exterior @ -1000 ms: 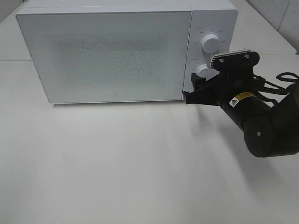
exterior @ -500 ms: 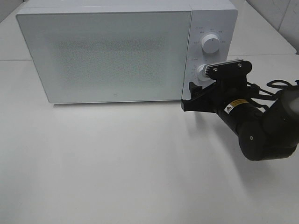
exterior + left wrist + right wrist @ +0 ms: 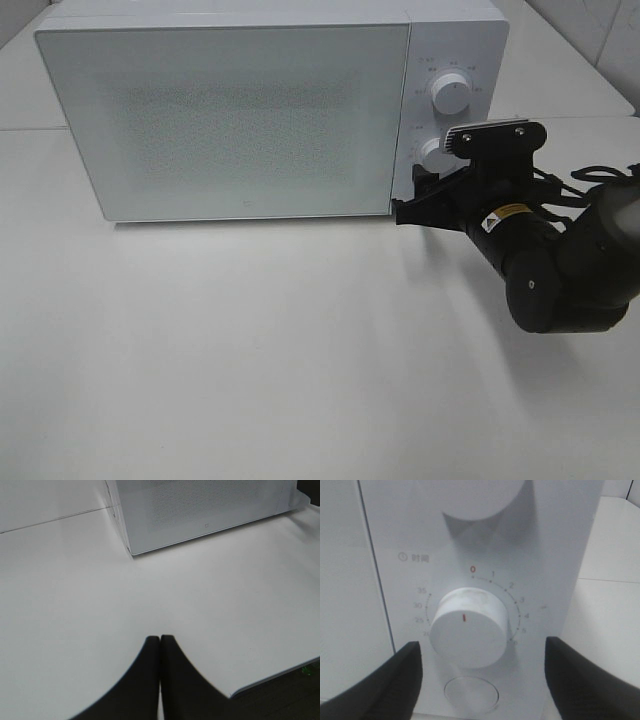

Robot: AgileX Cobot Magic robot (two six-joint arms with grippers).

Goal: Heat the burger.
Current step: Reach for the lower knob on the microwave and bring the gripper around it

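Burger unseen in every view, presumably behind the shut microwave door (image 3: 230, 120). Timer knob (image 3: 468, 632), at zero, lies straight ahead of the right gripper (image 3: 482, 652), whose jaws stand wide apart, empty, clear of it. Left gripper (image 3: 160, 642), pinched closed on nothing, hangs well away.

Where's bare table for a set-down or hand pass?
Free: the table in front of the microwave door, from its left edge to the right arm. Crowded: the control panel, where the open right gripper flanks the timer knob.
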